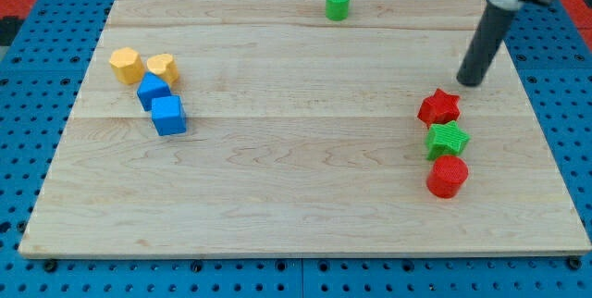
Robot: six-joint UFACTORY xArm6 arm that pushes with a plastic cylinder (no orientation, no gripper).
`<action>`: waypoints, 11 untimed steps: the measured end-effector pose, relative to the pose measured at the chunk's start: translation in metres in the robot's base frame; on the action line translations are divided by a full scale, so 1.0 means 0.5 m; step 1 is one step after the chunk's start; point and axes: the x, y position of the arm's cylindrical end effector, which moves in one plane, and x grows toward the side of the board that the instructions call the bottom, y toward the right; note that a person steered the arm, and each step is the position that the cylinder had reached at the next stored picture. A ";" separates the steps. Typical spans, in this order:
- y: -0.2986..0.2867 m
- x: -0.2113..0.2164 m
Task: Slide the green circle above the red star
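Note:
The green circle (338, 5) stands near the board's top edge, a little right of centre. The red star (439, 107) lies at the view's right, about mid-height. My tip (470, 82) rests on the board just up and to the right of the red star, apart from it and far to the right of the green circle. The dark rod slopes up to the view's top right corner.
A green star (447, 139) and a red circle (448, 177) sit in a column right below the red star. At the left lie a yellow hexagon (126, 64), a yellow block (163, 68) and two blue blocks (153, 90) (168, 115). The wooden board (296, 205) rests on blue pegboard.

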 end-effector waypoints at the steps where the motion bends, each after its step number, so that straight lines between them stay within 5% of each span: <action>1: -0.046 -0.137; 2: -0.080 -0.282; 3: -0.173 -0.336; 5: -0.494 -0.317; 7: -0.425 -0.235; 9: -0.406 -0.279; 10: -0.263 -0.183; 11: -0.236 -0.120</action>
